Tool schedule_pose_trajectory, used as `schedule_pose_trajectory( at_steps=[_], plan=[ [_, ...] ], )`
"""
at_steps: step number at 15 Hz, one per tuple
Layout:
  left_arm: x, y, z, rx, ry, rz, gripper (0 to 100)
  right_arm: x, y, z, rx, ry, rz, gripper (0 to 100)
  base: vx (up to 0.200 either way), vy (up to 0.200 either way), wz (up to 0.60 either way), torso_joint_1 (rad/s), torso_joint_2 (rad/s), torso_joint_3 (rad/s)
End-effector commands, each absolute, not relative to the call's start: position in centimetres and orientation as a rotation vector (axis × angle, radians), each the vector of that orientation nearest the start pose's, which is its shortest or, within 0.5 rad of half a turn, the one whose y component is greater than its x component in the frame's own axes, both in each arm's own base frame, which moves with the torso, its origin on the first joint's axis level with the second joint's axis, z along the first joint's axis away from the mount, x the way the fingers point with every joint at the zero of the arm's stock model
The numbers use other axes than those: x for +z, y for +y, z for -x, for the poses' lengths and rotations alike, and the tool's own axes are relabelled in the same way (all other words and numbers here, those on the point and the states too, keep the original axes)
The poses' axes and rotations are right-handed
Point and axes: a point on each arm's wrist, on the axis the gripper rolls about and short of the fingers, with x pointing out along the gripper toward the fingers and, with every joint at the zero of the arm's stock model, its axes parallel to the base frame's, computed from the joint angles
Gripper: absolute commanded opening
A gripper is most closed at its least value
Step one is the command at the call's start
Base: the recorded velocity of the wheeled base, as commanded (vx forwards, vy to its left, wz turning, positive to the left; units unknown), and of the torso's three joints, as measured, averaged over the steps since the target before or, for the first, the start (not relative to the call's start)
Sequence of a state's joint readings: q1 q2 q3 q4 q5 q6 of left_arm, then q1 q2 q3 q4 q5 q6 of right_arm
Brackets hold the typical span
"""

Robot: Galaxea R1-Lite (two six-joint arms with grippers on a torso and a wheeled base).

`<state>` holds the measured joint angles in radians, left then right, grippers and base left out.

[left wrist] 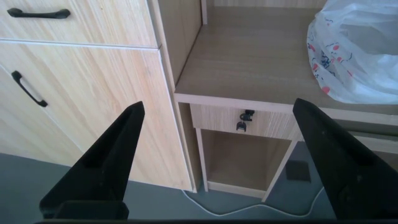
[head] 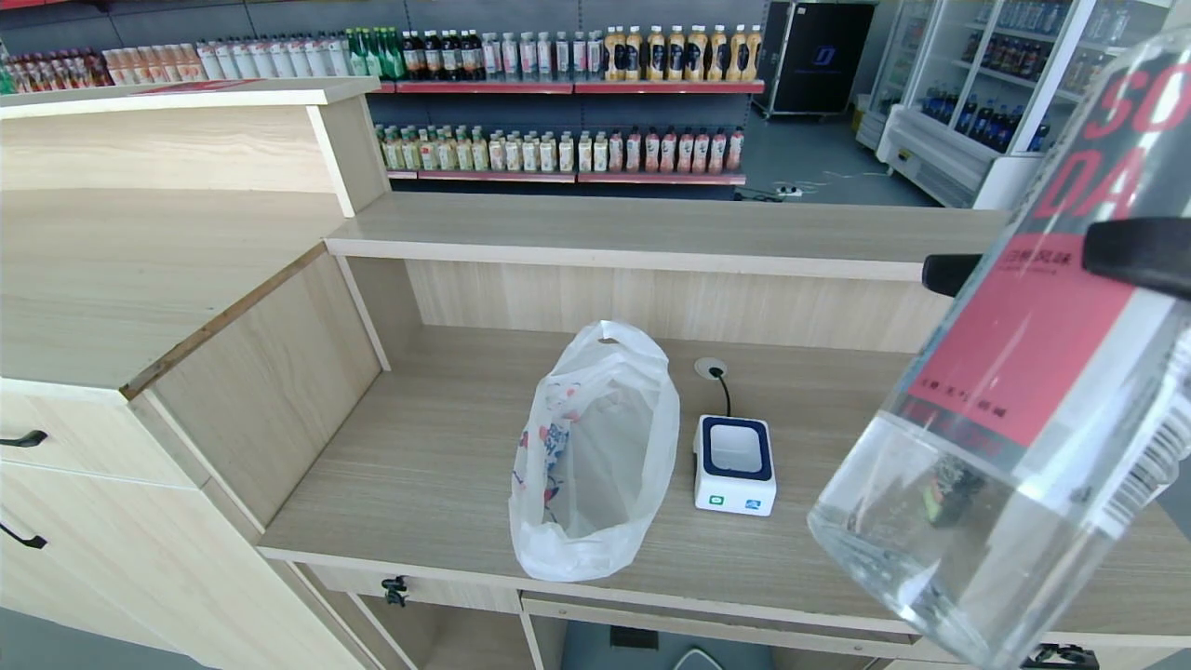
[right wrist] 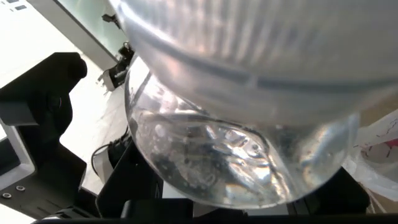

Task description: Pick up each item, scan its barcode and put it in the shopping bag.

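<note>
A clear water bottle (head: 1014,391) with a red label hangs tilted, high above the desk's right side. My right gripper (head: 1047,261) is shut on it, black fingers (head: 1135,253) crossing the label. The bottle's rounded base (right wrist: 236,137) looms close in the right wrist view. A white plastic shopping bag (head: 595,447) stands open mid-desk, with the white, blue-rimmed barcode scanner (head: 735,462) just to its right. My left gripper (left wrist: 219,106) is open and holds nothing, low in front of the desk's left corner, with the bag (left wrist: 357,50) beyond it.
The wooden desk (head: 419,465) is walled by a raised counter ledge (head: 633,233) behind and a tall side panel (head: 270,372) on the left. Drawers with black handles (left wrist: 37,12) stand to the left. Drink shelves (head: 558,102) and a fridge (head: 968,102) stand far behind.
</note>
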<state>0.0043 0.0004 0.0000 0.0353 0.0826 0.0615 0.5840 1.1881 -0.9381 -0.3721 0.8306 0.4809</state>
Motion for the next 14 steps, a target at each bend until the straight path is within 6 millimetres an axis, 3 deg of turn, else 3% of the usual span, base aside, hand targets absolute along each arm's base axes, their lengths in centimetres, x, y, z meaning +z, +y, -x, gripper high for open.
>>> schedule_pose_trajectory(
  at_steps=[1,14],
  plan=[
    [7.2,0.2,2.3,0.086,0.038,-0.063,100,31.8,11.5,-13.8,1.427,0.229,-0.381,0,0.000,0.000,0.00,0.000,0.00,0.000],
    [7.2,0.2,2.3,0.086,0.038,-0.063,100,32.0,12.7,-13.9,1.476,0.228,-0.376,0,0.000,0.000,0.00,0.000,0.00,0.000]
  ],
)
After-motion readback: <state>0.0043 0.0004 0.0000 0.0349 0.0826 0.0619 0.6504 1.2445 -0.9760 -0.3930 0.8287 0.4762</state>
